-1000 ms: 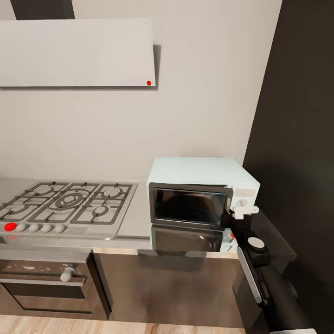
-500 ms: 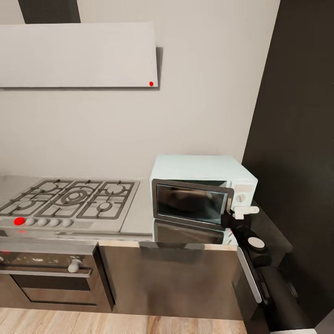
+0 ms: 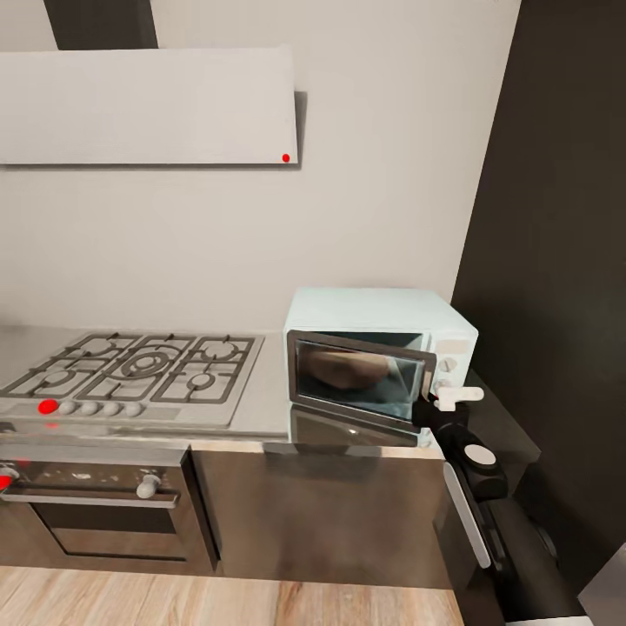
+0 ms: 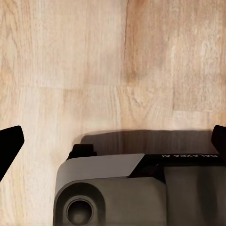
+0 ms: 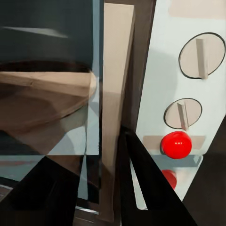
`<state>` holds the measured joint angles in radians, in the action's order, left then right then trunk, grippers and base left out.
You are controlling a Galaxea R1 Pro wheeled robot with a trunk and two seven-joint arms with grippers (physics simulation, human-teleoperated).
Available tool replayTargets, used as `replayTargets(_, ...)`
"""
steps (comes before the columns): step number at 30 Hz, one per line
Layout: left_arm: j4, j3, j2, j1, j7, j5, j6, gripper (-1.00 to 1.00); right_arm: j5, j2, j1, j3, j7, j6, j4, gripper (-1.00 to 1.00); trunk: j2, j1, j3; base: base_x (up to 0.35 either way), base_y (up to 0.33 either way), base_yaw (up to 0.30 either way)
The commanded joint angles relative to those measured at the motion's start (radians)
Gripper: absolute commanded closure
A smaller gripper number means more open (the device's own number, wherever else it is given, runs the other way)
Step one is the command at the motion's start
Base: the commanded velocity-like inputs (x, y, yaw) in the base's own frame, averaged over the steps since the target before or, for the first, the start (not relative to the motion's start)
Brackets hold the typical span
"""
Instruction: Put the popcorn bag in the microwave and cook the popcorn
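The pale mint-blue microwave [image 3: 382, 323] stands on the grey countertop [image 3: 261, 413], right of the hob. Its dark glass door [image 3: 358, 376] is ajar, swung out a little at its right edge. My right gripper [image 3: 432, 402] is at that edge, below the knob panel. In the right wrist view the right gripper [image 5: 101, 197] has its dark fingers [image 5: 141, 188] on either side of the door's edge [image 5: 115, 94], and a tan turntable [image 5: 42, 96] shows behind the glass. The left gripper [image 4: 113, 141] hangs open over wood floor. The popcorn bag is out of view.
A steel gas hob [image 3: 135, 374] with grates lies left of the microwave, with a dark built-in oven [image 3: 96, 513] under it. A white hood [image 3: 148, 104] hangs above. A tall dark cabinet [image 3: 556, 261] stands close on the right. Two knobs and a red button [image 5: 175, 144] are on the microwave panel.
The microwave door has swung from shut to partly open with my right gripper at its edge. The whole head view has shifted a little, so the camera moved.
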<state>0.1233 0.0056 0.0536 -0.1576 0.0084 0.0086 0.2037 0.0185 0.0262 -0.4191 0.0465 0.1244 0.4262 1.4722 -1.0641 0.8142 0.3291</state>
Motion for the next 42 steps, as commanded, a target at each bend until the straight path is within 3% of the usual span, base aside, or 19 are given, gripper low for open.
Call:
replayTargets(1, -0.001, 0.001, 0.0, 0.0, 0.001, 0.001, 0.003, -1.0, -0.015, 0.001, -0.001, 0.001, 0.006, 0.008, 0.002, 1.0, -0.001, 0.0, 0.001, -0.018, 0.0, 0.0)
replayTargets(20, -0.001, 0.001, 0.0, 0.0, 0.001, 0.002, 0.003, -1.0, -0.015, 0.001, -0.001, 0.006, 0.004, 0.008, 0.0, 1.0, -0.001, 0.0, 0.001, -0.084, 0.027, 0.0)
replayTargets(21, -0.001, 0.001, 0.0, 0.0, 0.001, 0.002, 0.003, -1.0, -0.015, 0.001, -0.001, 0.006, 0.004, 0.008, 0.0, -1.0, -0.001, 0.0, 0.001, -0.02, 0.004, 0.0)
replayTargets(42, -0.001, 0.001, 0.0, 0.0, 0.001, 0.002, 0.003, -1.0, -0.014, 0.001, -0.001, 0.004, 0.004, 0.009, -0.001, -1.0, -0.001, 0.0, 0.001, -0.047, 0.014, 0.0)
